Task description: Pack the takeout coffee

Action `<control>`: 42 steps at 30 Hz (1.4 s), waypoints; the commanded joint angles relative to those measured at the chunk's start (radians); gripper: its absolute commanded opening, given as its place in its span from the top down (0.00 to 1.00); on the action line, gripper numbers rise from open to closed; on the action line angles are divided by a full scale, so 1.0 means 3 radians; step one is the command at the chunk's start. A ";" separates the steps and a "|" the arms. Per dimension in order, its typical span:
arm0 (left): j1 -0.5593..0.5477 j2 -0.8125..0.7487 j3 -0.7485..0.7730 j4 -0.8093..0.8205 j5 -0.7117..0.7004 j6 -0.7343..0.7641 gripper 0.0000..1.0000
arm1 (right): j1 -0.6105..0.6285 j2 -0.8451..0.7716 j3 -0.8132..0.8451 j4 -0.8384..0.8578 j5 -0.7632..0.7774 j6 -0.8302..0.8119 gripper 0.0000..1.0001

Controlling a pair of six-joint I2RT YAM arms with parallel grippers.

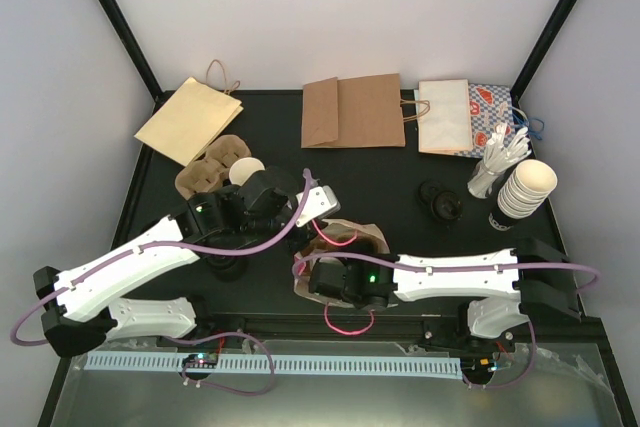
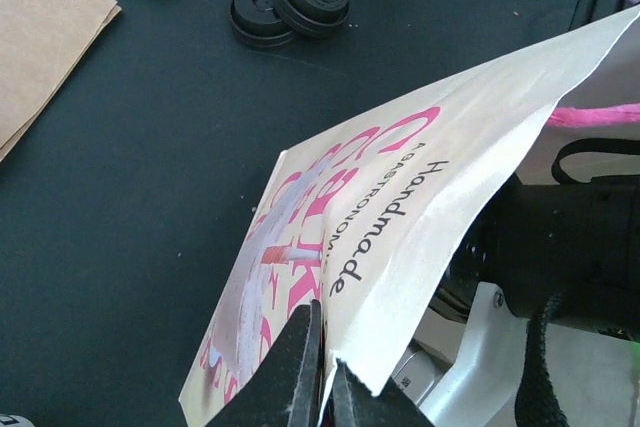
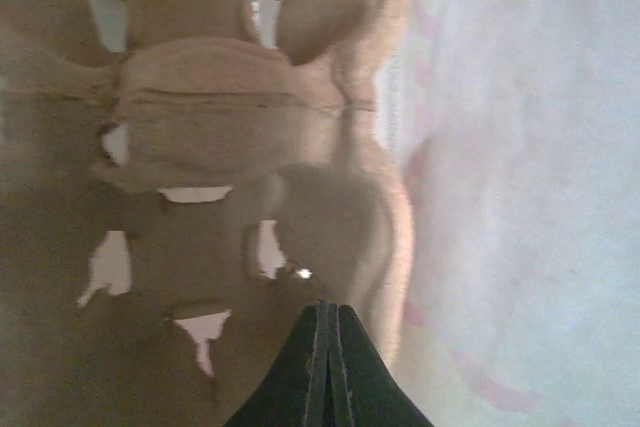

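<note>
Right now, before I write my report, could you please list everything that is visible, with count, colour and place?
tan bag: one, tan, back left
brown bag: one, brown, back centre
white bag: one, white, back right
patterned bag: one, blue and white, right of the white bag
printed bag: one, cream with pink print, centre
left carrier: one, brown pulp, back left
centre carrier: one, brown pulp, inside the printed bag
takeout coffee cup: one, white, at the left carrier's right end
lids: at least two, black, right of centre
cup stack: one, cream, right
white sticks: several, white, upright beside the cup stack
left gripper: one, black, shut on the printed bag's edge
right gripper: one, black, shut, near the centre carrier
</note>
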 commanded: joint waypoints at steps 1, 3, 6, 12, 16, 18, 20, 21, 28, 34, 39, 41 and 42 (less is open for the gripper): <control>-0.0019 -0.0026 0.0096 -0.0017 -0.0073 0.0000 0.98 | -0.0009 -0.0116 0.0124 -0.0148 0.0244 0.0095 0.99; -0.0019 -0.0019 0.0171 -0.0032 -0.0116 0.0009 0.99 | -0.0010 -0.0141 0.0115 -0.0165 0.0265 0.0047 0.99; -0.0019 -0.0029 0.0268 -0.0056 -0.0168 0.0072 0.98 | -0.0022 -0.0186 0.0125 -0.0181 0.0240 -0.0040 0.99; -0.0019 0.0017 0.0396 -0.0123 -0.0258 0.0216 0.98 | -0.0048 -0.0300 0.0203 -0.0165 0.0129 -0.0258 0.99; -0.0019 0.0051 0.0428 -0.0166 -0.0337 0.0263 0.98 | -0.0086 -0.0316 0.0307 -0.0265 0.0141 -0.0292 0.99; -0.0018 0.0048 0.0429 -0.0162 -0.0363 0.0275 0.99 | -0.0132 -0.0328 0.0315 -0.0299 0.0126 -0.0285 0.99; -0.0019 0.0042 0.0438 -0.0166 -0.0365 0.0290 0.98 | -0.0188 -0.0338 0.0301 -0.0326 0.0066 -0.0272 0.99; -0.0016 0.0041 0.0444 -0.0166 -0.0365 0.0296 0.98 | -0.0219 -0.0339 0.0286 -0.0328 0.0055 -0.0264 0.99; -0.0018 0.0026 0.0471 -0.0118 -0.0141 0.0315 0.99 | -0.0366 -0.0246 0.0150 -0.0184 -0.0108 -0.0299 0.99; -0.0019 0.0012 0.0476 -0.0015 0.0154 0.0255 0.98 | -0.0440 -0.0095 0.0049 0.0056 -0.0244 -0.0372 0.99; -0.0019 0.0006 0.0469 0.0012 0.0366 0.0220 0.99 | -0.0488 -0.0002 -0.0029 0.0221 -0.0331 -0.0424 0.99; -0.0019 -0.0002 0.0468 0.0024 0.0423 0.0203 0.98 | -0.0496 0.0023 -0.0054 0.0262 -0.0371 -0.0437 0.99; -0.0019 -0.0005 0.0465 0.0035 0.0443 0.0187 0.98 | -0.0499 0.0026 -0.0066 0.0284 -0.0393 -0.0441 0.99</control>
